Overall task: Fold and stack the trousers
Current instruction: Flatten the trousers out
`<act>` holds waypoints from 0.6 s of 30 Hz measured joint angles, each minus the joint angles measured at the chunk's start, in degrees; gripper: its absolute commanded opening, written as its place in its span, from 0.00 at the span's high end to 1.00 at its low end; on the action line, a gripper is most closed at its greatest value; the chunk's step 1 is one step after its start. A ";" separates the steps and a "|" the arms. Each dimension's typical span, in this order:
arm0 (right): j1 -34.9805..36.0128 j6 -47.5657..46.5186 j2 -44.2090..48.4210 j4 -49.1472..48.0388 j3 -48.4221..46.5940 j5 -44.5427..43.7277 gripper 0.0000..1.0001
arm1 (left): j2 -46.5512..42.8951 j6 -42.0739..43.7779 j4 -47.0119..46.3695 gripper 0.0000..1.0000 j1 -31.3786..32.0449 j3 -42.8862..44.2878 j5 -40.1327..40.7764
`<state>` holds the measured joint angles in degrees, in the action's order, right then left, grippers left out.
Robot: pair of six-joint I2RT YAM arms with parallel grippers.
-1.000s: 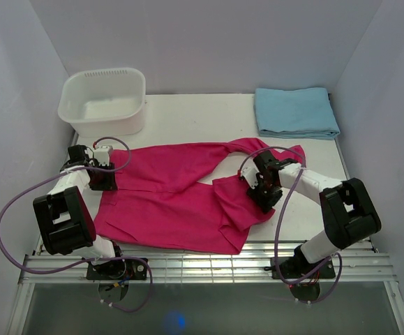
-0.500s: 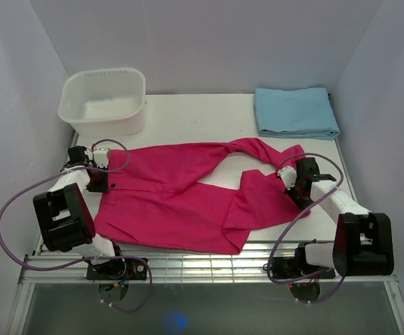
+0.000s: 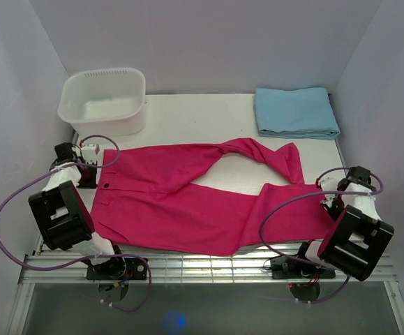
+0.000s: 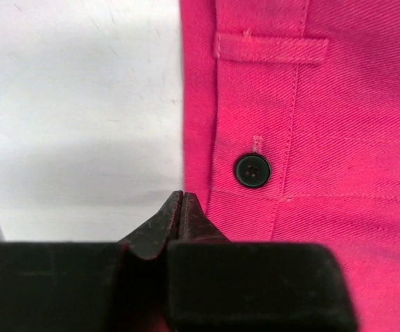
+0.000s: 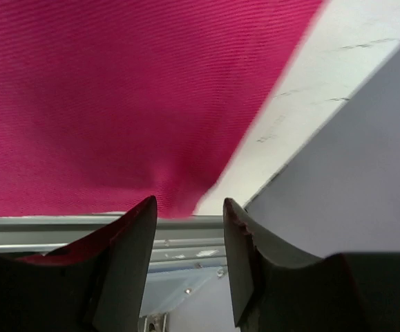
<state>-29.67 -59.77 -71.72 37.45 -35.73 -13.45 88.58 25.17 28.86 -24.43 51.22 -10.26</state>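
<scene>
The magenta trousers (image 3: 181, 202) lie spread across the table, waistband to the left and both legs running right. The far leg is twisted near its end. My left gripper (image 3: 90, 176) sits at the waistband's edge. In the left wrist view it (image 4: 181, 197) is shut, tips just above the trousers' edge, short of a dark button (image 4: 253, 170); no cloth shows between them. My right gripper (image 3: 335, 206) is at the near leg's end by the right wall. It (image 5: 189, 207) is open, and the hem of the trousers (image 5: 117, 90) lies just beyond its tips.
A white basin (image 3: 104, 101) stands at the back left. A folded light blue cloth (image 3: 296, 112) lies at the back right. The metal rail (image 3: 208, 262) runs along the table's front edge, and the right wall (image 5: 365, 152) stands close to my right gripper.
My right gripper drew the near leg out to the right, straightening it, then opened and let go. My left gripper shifted left to the waistband's edge and shut.
</scene>
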 measured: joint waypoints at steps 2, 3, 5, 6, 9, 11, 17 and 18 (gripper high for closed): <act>-0.72 -0.42 -2.32 2.10 -4.33 1.22 0.39 | -0.59 0.87 1.18 0.72 -0.39 1.92 -0.98; -0.76 -0.15 -3.82 3.63 -7.54 2.54 0.39 | -1.25 1.33 1.64 0.62 -0.42 2.89 -1.84; -0.66 0.42 -6.75 6.45 -13.97 5.73 0.40 | -2.97 2.05 2.73 0.53 -0.39 4.37 -3.91; -0.35 0.92 -8.15 7.45 -17.00 7.58 0.41 | -4.02 2.49 3.58 0.49 -0.37 5.18 -5.05; 1.25 2.43 -10.91 9.38 -21.35 12.33 0.48 | -6.73 3.91 5.33 0.46 -0.20 6.38 -8.44; 3.34 3.76 -12.31 10.84 -21.49 14.86 0.51 | -7.72 4.87 6.64 0.49 -0.11 6.38 -10.29; 10.60 6.54 -15.45 12.50 -16.00 18.62 0.57 | -7.06 5.90 8.68 0.67 0.85 2.36 -12.63; 11.21 6.91 -15.87 12.13 -14.71 18.56 0.57 | -6.43 5.79 8.81 0.69 1.11 1.38 -12.52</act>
<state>-18.46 -52.86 -87.59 49.58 -50.43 5.10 82.15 30.96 37.67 -23.31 52.60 -22.79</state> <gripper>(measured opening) 0.438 0.359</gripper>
